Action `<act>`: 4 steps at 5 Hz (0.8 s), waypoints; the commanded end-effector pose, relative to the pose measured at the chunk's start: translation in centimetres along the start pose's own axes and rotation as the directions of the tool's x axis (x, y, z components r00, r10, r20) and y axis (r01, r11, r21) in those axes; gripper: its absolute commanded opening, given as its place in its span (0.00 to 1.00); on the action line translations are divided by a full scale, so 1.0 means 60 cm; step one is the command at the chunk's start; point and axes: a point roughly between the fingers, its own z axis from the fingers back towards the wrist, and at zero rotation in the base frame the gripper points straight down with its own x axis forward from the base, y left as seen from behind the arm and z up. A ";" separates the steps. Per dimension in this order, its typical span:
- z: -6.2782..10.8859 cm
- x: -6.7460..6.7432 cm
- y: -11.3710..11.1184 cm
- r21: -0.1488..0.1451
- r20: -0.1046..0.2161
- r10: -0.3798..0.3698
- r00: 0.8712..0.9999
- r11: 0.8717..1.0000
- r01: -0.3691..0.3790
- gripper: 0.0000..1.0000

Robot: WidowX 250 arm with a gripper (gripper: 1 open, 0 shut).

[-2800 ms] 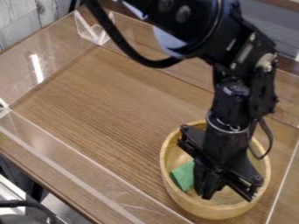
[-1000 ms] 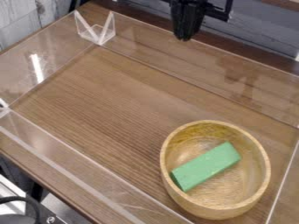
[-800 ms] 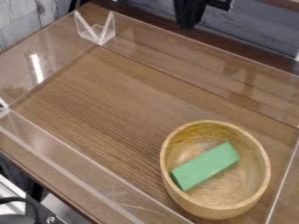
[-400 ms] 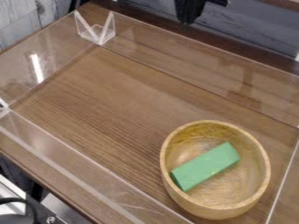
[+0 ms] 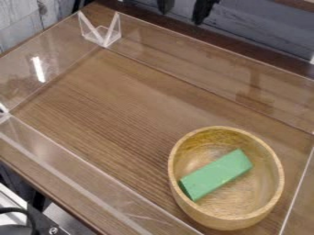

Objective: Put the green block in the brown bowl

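Note:
The green block (image 5: pixel 216 174) lies flat inside the brown bowl (image 5: pixel 229 132), slanted from lower left to upper right, with nothing touching it. The bowl stands at the near right of the wooden table. My gripper (image 5: pixel 185 7) shows only at the very top edge, far behind the bowl. Two dark fingertips (image 5: pixel 203 10) poke into view there with a gap between them and nothing held. The rest of the arm is out of view.
Clear acrylic walls (image 5: pixel 37 69) ring the wooden tabletop (image 5: pixel 117 110). A clear plastic corner bracket (image 5: pixel 98 27) stands at the back left. The table's front edge runs along the lower left.
The gripper, which stood in the bowl over the block, has pulled away to the top edge. Its single dark tip now shows as two tips apart. The block stays in the bowl.

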 end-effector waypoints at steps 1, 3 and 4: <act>0.020 0.016 0.039 0.019 0.079 0.003 0.997 1.000 -0.005 1.00; -0.011 0.017 0.079 0.031 0.088 0.005 0.996 0.999 -0.008 1.00; -0.027 0.017 0.093 0.035 0.090 0.007 0.996 0.999 -0.010 1.00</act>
